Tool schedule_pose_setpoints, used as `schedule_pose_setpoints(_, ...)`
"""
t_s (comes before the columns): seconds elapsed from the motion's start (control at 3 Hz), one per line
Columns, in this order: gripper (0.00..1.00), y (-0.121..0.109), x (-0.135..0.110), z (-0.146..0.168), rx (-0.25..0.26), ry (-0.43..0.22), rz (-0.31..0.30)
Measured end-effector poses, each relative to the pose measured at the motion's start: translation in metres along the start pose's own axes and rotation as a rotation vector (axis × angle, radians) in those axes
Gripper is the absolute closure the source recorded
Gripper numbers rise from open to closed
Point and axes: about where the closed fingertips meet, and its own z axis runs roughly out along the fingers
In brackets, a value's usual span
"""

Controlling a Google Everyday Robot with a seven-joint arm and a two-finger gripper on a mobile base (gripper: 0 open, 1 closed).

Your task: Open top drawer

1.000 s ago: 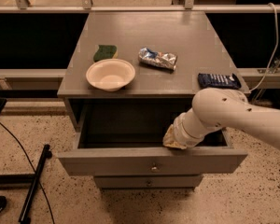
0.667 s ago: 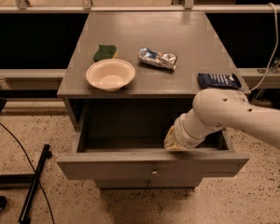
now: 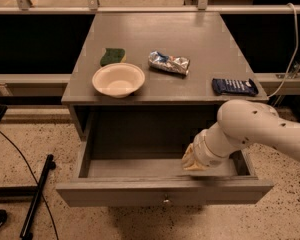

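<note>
- The top drawer [image 3: 140,196] sits further out of the cabinet [image 3: 155,34] than a second ago: its front board has come toward the camera and more of its grey floor shows
- The gripper [image 3: 194,160] has travelled with it and is now lower in the view, down inside the drawer on the right, just behind the front board
- The gripper is shut; whether it is clenched on anything, I cannot tell, as the wrist hides it
- The drawer's long axis runs left to right, its front faces the camera, and a small knob [image 3: 166,201] sits at the middle of that front
- On the cabinet top, unchanged, left to right: a green sponge [image 3: 113,56], a pale bowl [image 3: 118,79] just in front of it, a silver packet [image 3: 168,62], and a dark blue packet [image 3: 235,86] near the right edge
- The white arm [image 3: 260,126] reaches in from the right
</note>
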Motion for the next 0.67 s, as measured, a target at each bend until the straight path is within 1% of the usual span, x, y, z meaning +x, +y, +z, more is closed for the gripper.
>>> schedule_pose_setpoints(0.33, 1.00, 0.032, 0.010, -0.016, -0.046, -0.025, 0.004)
schedule_pose_setpoints(0.67, 1.00, 0.057, 0.018, -0.038, -0.070, -0.059, 0.006)
